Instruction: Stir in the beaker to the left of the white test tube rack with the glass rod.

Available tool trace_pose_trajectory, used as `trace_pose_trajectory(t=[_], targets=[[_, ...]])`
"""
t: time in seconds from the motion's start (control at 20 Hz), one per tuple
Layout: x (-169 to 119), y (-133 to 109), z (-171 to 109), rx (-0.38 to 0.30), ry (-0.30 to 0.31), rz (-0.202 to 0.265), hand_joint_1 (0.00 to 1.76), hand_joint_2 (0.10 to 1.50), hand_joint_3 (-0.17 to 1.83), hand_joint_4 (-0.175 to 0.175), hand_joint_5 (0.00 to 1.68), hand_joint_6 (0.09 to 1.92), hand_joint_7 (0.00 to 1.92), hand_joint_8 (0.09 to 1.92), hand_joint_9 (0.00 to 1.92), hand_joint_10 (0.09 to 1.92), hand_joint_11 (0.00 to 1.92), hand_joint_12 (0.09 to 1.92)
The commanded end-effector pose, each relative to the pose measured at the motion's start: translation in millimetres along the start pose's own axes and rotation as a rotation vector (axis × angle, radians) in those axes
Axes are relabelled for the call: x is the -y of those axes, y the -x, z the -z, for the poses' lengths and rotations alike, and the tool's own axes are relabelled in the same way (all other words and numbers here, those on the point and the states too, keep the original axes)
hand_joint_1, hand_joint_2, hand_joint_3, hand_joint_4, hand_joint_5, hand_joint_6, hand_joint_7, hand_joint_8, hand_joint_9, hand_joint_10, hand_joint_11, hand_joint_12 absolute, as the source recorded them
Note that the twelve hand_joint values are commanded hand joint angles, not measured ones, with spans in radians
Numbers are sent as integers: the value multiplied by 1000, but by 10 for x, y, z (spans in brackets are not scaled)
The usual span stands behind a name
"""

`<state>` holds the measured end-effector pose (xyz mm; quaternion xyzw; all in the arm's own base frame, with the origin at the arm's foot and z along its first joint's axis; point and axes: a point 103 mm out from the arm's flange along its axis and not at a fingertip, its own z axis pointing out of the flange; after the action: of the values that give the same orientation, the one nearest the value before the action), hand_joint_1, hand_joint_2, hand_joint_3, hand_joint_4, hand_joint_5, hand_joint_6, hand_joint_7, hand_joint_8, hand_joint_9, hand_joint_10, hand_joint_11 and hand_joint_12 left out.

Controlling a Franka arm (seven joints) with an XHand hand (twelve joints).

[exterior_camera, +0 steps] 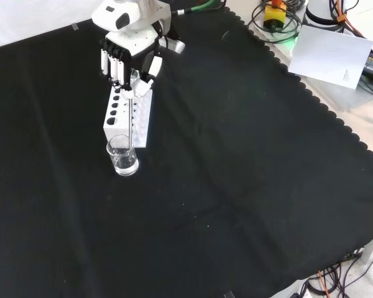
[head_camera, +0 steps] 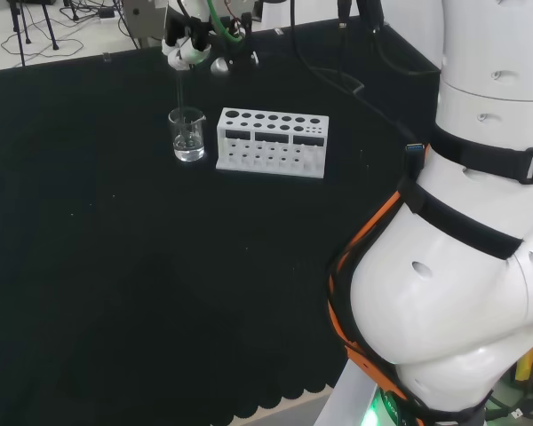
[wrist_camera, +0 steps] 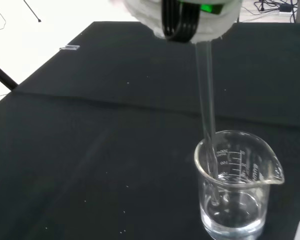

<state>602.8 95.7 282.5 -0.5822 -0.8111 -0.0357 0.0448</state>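
A small clear glass beaker with a little clear liquid stands on the black cloth, left of the white test tube rack in the head view. The hand hovers above the beaker, its fingers curled round the top of a glass rod. The rod hangs nearly upright, and its lower end dips into the beaker, near the wall and down by the liquid.
The arm's big white links stand at the right of the head view. Cables and a paper sheet lie beyond the cloth's scalloped edge in the front view. Open black cloth spreads around the beaker.
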Motion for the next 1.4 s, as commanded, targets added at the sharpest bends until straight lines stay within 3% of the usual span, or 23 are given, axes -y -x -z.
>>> trace_pose_trajectory(t=[0.05, 0.45, 0.85, 1.1, 1.4], targets=[[-186, -138, -12, -10, 6, 31, 1312, 859, 316, -175, 1328, 106, 1233, 933, 1702, 696, 1193, 844], [-362, 229, -64, -10, 7, -17, 1312, 860, 315, -175, 1330, 102, 1232, 935, 1701, 698, 1193, 844], [-49, 502, 34, 11, 9, -82, 1312, 861, 313, -175, 1331, 98, 1232, 935, 1700, 700, 1193, 843], [85, 466, 9, 2, -10, -91, 1312, 861, 312, -175, 1332, 96, 1232, 935, 1700, 701, 1194, 843], [27, 217, -38, -10, -11, -51, 1312, 862, 311, -175, 1332, 94, 1231, 936, 1700, 702, 1193, 843]])
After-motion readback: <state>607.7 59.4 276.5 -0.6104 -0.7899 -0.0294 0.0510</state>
